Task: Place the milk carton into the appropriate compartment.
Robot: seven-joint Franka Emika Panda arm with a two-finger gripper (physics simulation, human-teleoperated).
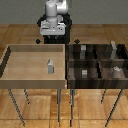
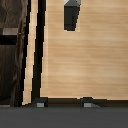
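The milk carton (image 1: 50, 66) stood upright on the floor of a light wooden tray (image 1: 10, 59), slightly toward three o'clock from the tray's middle in the exterior view, well apart from all four walls. Its peaked top pointed up and nothing touched it.

At three o'clock from the tray, just beside it, sat a dark-walled compartment box (image 1: 69, 70) divided into cells. Small grey blocks (image 1: 84, 73) rested in several of those cells. Both tray and box were carried on a bench of thin metal legs (image 1: 60, 105) over a wood-plank floor.

The robot arm (image 1: 54, 10) rose at twelve o'clock behind the tray, and its gripper (image 1: 52, 28) hung above the tray's far edge, well apart from the carton. From the exterior view I could not tell how the jaws stood. In the wrist view the two fingertips (image 2: 41, 103) appeared spread apart over the tray's edge wall with nothing between them, so the jaws were released. That same view showed the carton (image 2: 71, 14) as a dark shape on the pale wood, with the tray's wall and the dark box (image 2: 10, 50) running along one side.
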